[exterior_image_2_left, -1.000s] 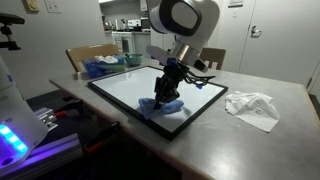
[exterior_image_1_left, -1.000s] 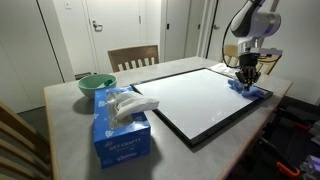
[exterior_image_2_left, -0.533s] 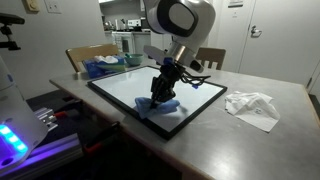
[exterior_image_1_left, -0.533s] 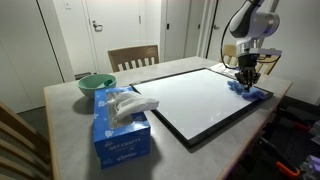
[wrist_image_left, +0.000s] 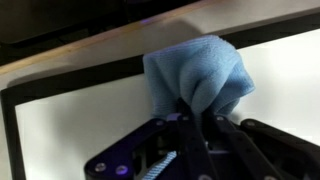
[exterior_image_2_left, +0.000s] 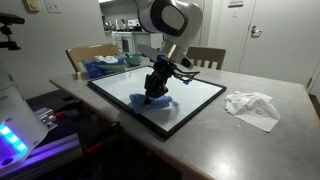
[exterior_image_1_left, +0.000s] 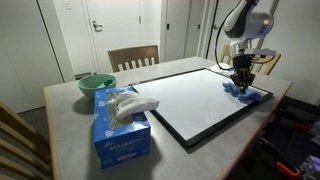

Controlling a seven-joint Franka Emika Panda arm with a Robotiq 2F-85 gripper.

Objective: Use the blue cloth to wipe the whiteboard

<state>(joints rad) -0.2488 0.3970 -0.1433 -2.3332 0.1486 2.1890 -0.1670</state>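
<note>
The whiteboard [exterior_image_1_left: 200, 100] [exterior_image_2_left: 150, 85] [wrist_image_left: 80, 120] lies flat on the table, glossy white with a thin black frame. My gripper [exterior_image_1_left: 241, 84] [exterior_image_2_left: 153, 93] [wrist_image_left: 198, 112] points down at a slant over it, shut on the blue cloth [exterior_image_1_left: 244, 92] [exterior_image_2_left: 158, 102] [wrist_image_left: 195, 72]. The cloth is pressed onto the board surface near one long edge. In the wrist view the cloth bunches out beyond the fingertips, close to the black frame, and the dark fingers [wrist_image_left: 190, 130] pinch its fold.
A light-blue tissue box [exterior_image_1_left: 122, 128] [exterior_image_2_left: 100, 66] and a green bowl [exterior_image_1_left: 96, 85] stand on the table by one end of the board. Crumpled white paper [exterior_image_2_left: 252, 106] lies beside the board. Wooden chairs [exterior_image_1_left: 133, 57] stand at the table's edges.
The gripper has slid the blue cloth along the board's edge, away from the corner and further onto the white surface. It has stayed shut on the cloth throughout.
</note>
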